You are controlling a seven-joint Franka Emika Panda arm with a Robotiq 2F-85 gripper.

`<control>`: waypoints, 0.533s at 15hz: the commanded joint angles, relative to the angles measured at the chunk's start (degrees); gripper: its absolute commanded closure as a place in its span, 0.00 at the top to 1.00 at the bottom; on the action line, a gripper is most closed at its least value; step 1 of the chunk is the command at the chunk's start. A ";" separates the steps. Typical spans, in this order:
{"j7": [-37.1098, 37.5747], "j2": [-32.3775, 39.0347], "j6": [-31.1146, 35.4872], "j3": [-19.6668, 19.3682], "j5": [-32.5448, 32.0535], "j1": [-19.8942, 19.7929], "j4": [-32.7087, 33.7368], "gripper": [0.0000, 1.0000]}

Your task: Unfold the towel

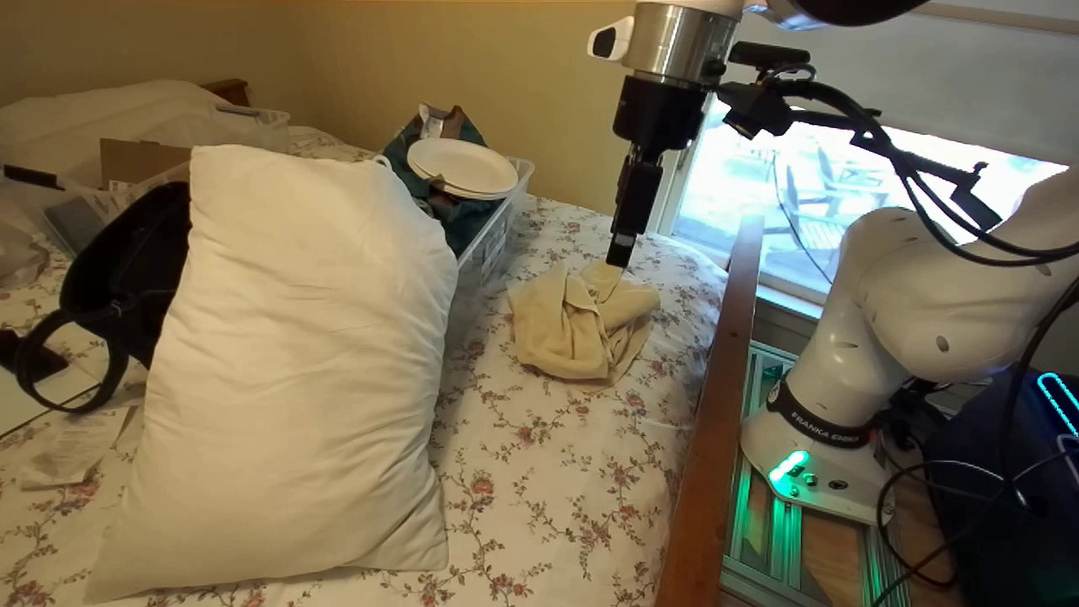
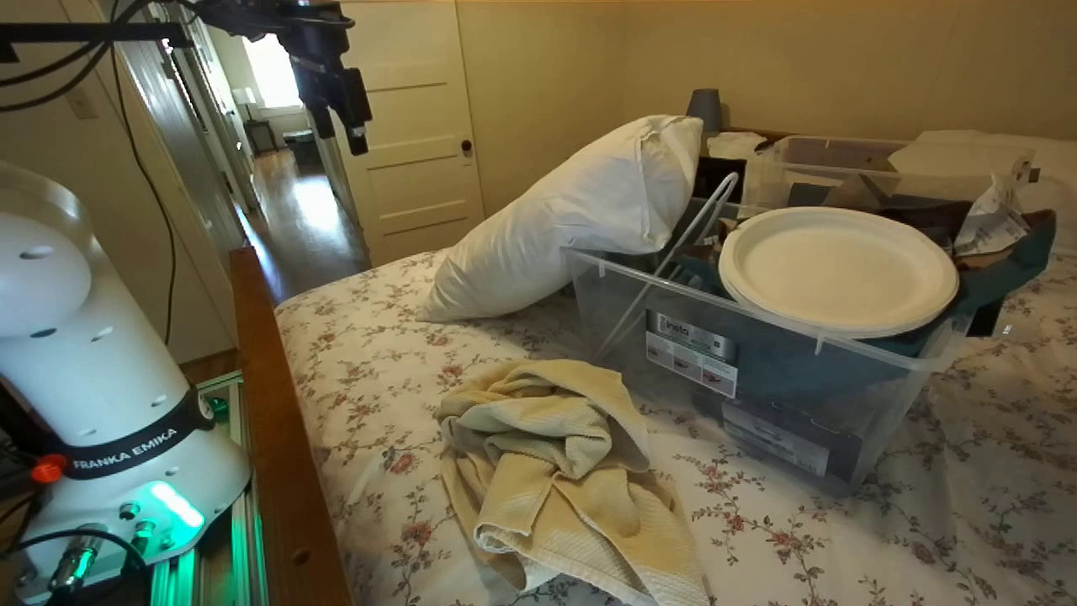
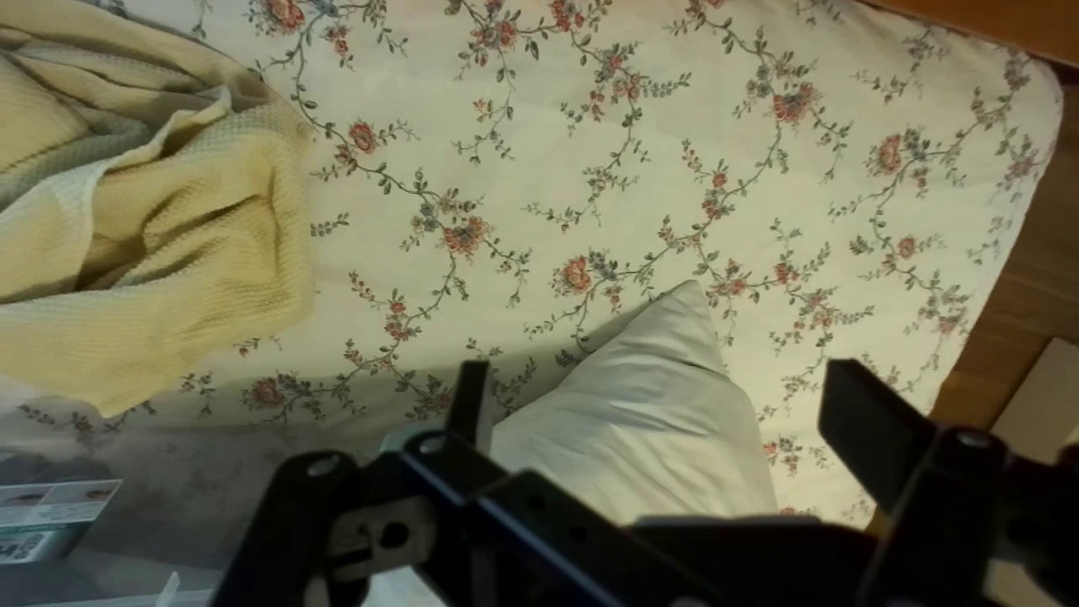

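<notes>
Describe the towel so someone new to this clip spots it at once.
On the flowered bed stands a clear bin topped with white plates. Between that bin and the wooden rail lies the towel, crumpled. Its yellow, textured cloth sets it apart from the plain white pillow nearby.

White, flower-printed, fabric-covered bed tabletop [image 1: 556, 472]; directly on it: crumpled pale-yellow cloth towel [image 2: 559, 480], clear rectangular plastic bin [image 2: 774, 370], plump white fabric pillow [image 2: 572, 223] leaning on bin.

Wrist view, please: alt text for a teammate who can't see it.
A rumpled yellow towel, partly cropped, lies at upper left on a floral sheet. The open gripper is at the bottom, a white pillow showing between its fingers, with part of a clear bin at lower left.
</notes>
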 commanded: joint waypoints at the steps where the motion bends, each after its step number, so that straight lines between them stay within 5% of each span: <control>1: 0.40 4.09 0.01 -0.21 -4.35 -4.91 -0.20 1.00; 8: 4.05 5.22 8.11 -3.62 -13.62 -15.51 -8.94 1.00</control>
